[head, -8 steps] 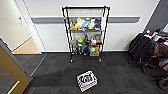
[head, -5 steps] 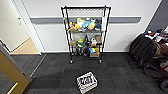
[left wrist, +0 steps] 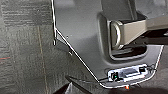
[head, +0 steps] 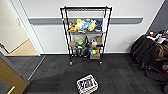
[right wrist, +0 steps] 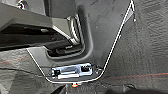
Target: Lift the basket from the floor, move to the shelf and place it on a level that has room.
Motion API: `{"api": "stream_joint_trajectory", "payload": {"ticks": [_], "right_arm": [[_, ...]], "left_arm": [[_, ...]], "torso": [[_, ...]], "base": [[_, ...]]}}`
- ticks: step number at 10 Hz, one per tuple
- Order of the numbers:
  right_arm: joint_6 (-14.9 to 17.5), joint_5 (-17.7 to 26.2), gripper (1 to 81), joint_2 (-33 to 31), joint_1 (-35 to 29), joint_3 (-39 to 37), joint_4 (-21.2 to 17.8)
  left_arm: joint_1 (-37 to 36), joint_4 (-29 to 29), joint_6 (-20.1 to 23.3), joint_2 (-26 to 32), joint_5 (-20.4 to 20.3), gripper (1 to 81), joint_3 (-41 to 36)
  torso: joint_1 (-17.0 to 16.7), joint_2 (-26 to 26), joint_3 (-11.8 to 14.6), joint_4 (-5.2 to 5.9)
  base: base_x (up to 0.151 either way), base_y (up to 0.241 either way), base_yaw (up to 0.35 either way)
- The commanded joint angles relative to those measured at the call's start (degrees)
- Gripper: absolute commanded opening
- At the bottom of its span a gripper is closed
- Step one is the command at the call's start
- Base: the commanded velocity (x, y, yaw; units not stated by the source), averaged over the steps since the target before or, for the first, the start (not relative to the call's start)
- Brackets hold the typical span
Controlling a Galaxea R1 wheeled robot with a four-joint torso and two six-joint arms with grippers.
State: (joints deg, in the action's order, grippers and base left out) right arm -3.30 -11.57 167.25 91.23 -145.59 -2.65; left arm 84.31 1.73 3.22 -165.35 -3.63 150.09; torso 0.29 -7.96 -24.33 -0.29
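Note:
The basket, cream woven with a light rim, stands on the dark grey carpet floor near the lower edge of the head view, slightly turned. Something dark and patterned shows inside it. Behind it, against the white wall, stands the shelf, a tall black wire rack. Its top level is a bare wire grid. Below that come a tier of colourful plush toys and tiers with small boxes. Both wrist views look down on the carpet beside my grey base.
At the left an open doorway leads onto light wooden flooring, and a brown door panel juts in at the lower left. At the right stands a chair draped with dark clothing. Open carpet lies between basket and rack.
The whole head picture has shifted slightly, so the basket sits a little lower in it. Nothing in the scene itself has moved.

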Motion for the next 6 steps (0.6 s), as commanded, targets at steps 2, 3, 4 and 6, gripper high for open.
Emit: {"api": "stream_joint_trajectory", "payload": {"ticks": [2,3,4,6], "right_arm": [[-0.2,3.7,81.1,-0.3,0.0,0.2,0.3],[-0.2,3.7,81.1,-0.3,-0.1,0.2,0.3],[-0.2,3.7,81.1,-0.3,-0.3,0.2,0.3],[-0.2,3.7,81.1,-0.3,-0.3,0.2,0.2]], "left_arm": [[-0.3,-0.1,0.5,1.0,3.9,81.1,0.1],[-0.3,-0.1,0.5,0.9,3.9,81.1,0.1],[-0.3,-0.1,0.5,0.8,3.9,81.1,0.1],[-0.3,-0.1,0.5,0.7,3.9,81.1,0.1]], "torso": [[0.0,0.0,0.0,0.0],[0.0,0.0,0.0,0.0],[0.0,0.0,0.0,0.0],[0.0,0.0,0.0,0.0]], "base": [[0.146,0.0,0.0],[0.15,0.0,0.0],[0.15,0.0,0.0],[0.15,0.0,0.0]]}}
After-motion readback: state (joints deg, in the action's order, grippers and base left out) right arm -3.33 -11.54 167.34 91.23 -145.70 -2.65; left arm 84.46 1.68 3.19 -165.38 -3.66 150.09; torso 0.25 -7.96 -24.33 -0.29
